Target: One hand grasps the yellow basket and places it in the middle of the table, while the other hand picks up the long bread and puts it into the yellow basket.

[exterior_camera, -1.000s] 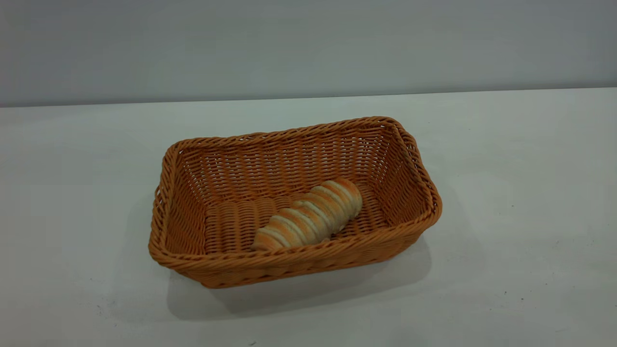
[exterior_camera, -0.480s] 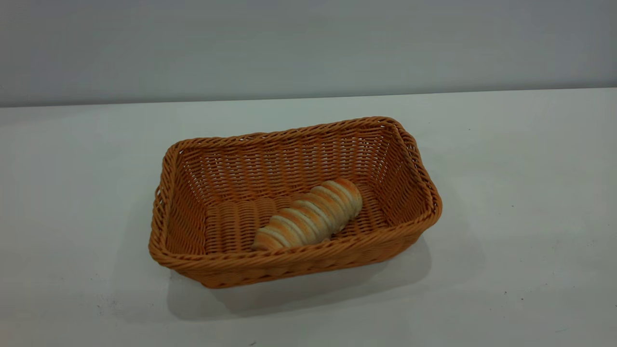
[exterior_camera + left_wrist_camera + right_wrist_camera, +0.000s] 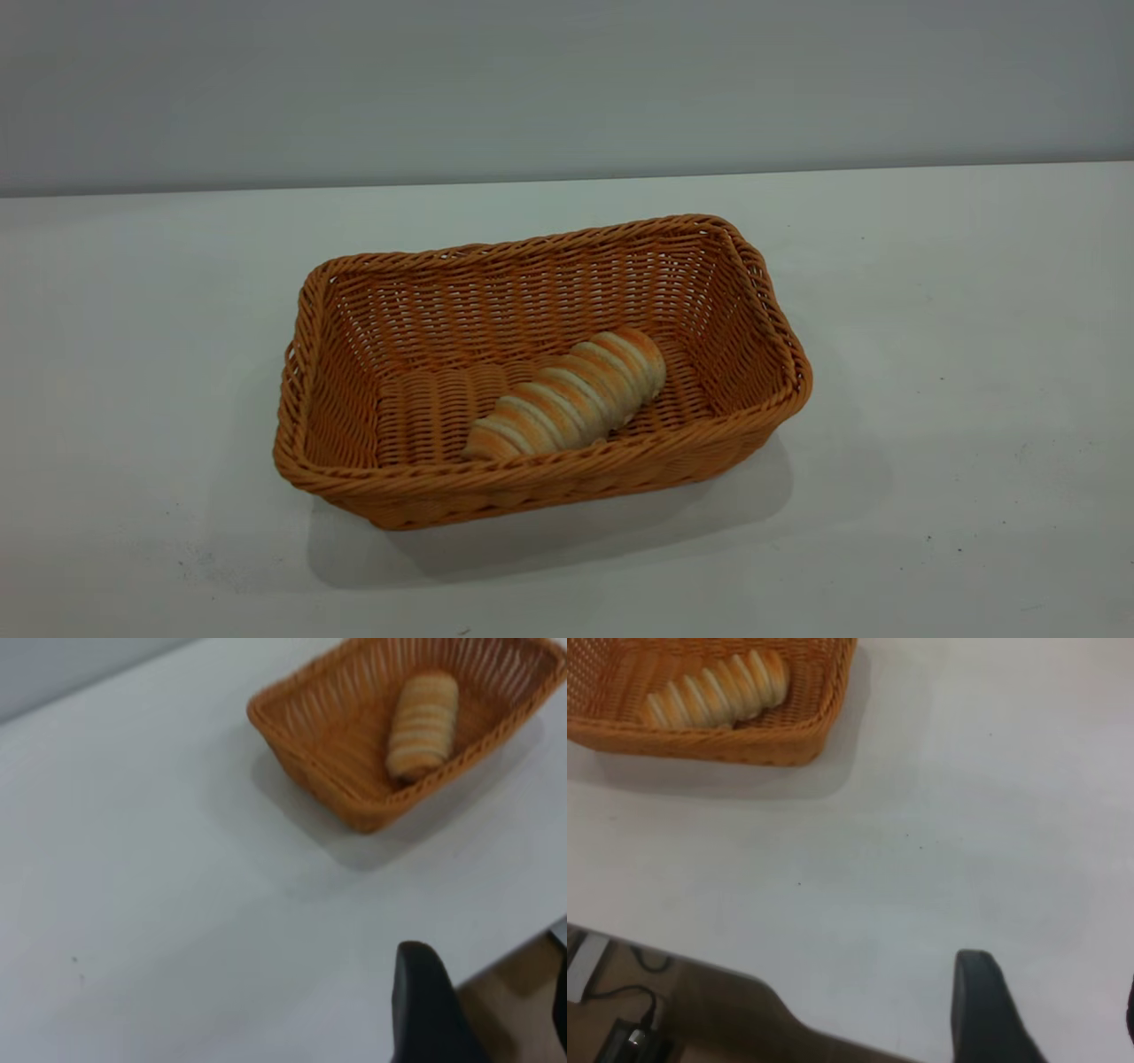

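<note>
The orange-brown basket (image 3: 532,483) stands on the middle of the white table (image 3: 957,354). The long bread (image 3: 567,399) lies slantwise on the basket floor, towards the near wall. Neither arm shows in the exterior view. In the left wrist view the basket (image 3: 319,753) and the bread (image 3: 423,722) lie well away from my left gripper (image 3: 492,1010), which is open and holds nothing, near the table's edge. In the right wrist view the basket (image 3: 726,742) with the bread (image 3: 718,691) is likewise far from my right gripper (image 3: 1054,1010), open over bare table.
A plain grey wall (image 3: 567,89) runs behind the table. The table's edge and brown floor (image 3: 518,983) show by the left gripper. Below the table edge in the right wrist view lie dark cables (image 3: 629,1028). Bare tabletop surrounds the basket on all sides.
</note>
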Robot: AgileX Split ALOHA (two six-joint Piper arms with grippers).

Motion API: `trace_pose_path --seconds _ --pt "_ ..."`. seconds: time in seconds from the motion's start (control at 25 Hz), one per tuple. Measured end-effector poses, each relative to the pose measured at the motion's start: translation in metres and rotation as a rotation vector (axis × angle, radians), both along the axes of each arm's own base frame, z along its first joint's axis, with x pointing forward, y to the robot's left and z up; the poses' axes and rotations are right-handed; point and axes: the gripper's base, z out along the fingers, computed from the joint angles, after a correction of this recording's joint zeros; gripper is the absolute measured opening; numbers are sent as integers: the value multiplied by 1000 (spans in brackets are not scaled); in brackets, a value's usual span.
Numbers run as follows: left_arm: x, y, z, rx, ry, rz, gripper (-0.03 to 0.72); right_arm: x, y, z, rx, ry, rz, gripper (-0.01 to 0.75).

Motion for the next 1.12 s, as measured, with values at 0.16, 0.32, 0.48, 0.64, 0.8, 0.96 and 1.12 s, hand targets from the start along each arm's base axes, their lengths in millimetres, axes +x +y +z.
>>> trace_pose_path --seconds 0.16,0.32,0.48,0.64,0.8,0.96,1.12 --pt "5 -4 -14 12 54 -8 418 0 0 0 -2 0 0 368" --pt "10 -5 -23 25 79 1 418 0 -1 0 -9 -2 -2 368" --pt "11 -3 -23 22 75 24 417 0 -1 0 -22 -7 8 368" --pt "11 -2 -23 18 76 42 417 0 -1 0 -39 -12 21 368" --pt "11 -2 -23 15 78 47 416 0 -1 0 -41 -13 23 368" --pt "11 -2 -23 15 78 47 416 0 -1 0 -41 -12 24 368" --pt "11 -2 -23 14 78 48 416 0 0 0 -39 -12 25 368"
